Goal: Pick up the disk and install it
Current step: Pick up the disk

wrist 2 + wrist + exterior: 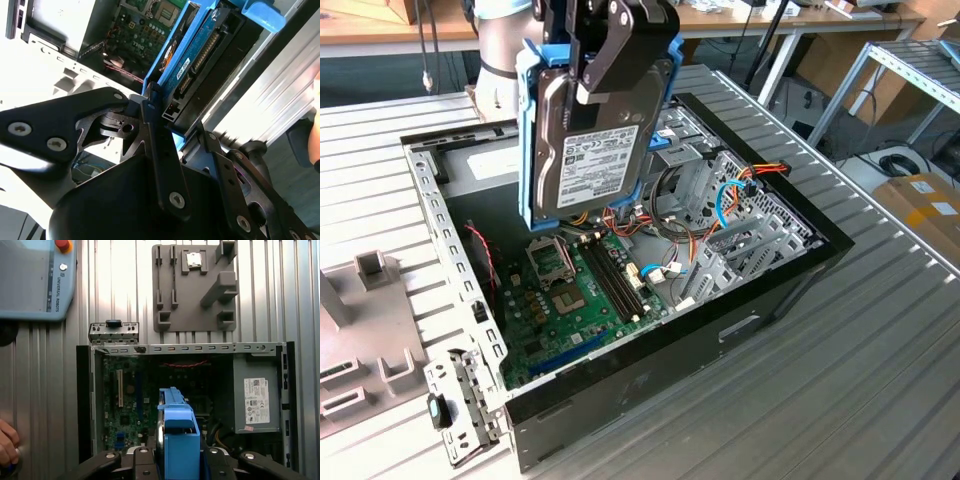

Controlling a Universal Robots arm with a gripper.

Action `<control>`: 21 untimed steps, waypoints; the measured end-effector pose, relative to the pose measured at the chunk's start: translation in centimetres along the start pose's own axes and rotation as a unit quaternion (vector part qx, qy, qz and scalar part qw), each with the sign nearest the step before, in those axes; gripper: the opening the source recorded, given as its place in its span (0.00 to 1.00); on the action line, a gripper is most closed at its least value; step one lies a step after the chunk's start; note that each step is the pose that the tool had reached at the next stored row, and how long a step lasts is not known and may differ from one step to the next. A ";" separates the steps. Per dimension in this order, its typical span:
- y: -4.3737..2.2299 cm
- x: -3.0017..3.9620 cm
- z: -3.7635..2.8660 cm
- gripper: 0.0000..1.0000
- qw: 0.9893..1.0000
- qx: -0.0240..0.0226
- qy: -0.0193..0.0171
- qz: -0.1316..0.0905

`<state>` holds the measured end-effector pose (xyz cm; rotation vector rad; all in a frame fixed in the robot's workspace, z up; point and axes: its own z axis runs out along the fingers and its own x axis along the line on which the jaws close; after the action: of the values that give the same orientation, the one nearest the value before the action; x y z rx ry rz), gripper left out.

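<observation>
The gripper (612, 68) has the disk (595, 160) clamped tight. The disk hangs on edge in the air over the open computer case (660, 345), its label turned toward the exterior camera and its blue rails (528, 130) running down the long sides. In the second wrist view the black fingers (156, 150) pinch one short end from either side, so the rest of the disk hangs free below the grip.

This looks like the carry-and-line-up part of the job. To do it well, I'd say hold the disk square to its slot, go slowly, and let the free lower end settle before it drops past the rim.

Watch the edges. The loose coloured cables (725, 195) lie just beside the metal cage (745, 235) on the exterior view's right, and a rail could snag there. The case's thin metal wall (440, 230) stands up on the exterior view's left. The most open room is straight down over the motherboard (570, 300), with the power supply box (255, 400) to one side. Outside the case sits a grey fixture plate (195, 290) on the table (880, 390), and a person's hand (7, 445) rests near the table's edge, well apart from the disk.
</observation>
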<state>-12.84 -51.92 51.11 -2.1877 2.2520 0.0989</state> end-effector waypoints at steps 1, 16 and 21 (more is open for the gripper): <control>0.00 0.07 0.00 0.37 1.000 0.000 0.000 0.000; -0.06 1.61 -0.06 0.37 1.000 0.000 0.000 0.000; -0.30 1.97 -0.08 0.37 1.000 0.000 0.000 0.000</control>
<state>-12.59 -53.90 51.09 -2.1877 2.2520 0.0989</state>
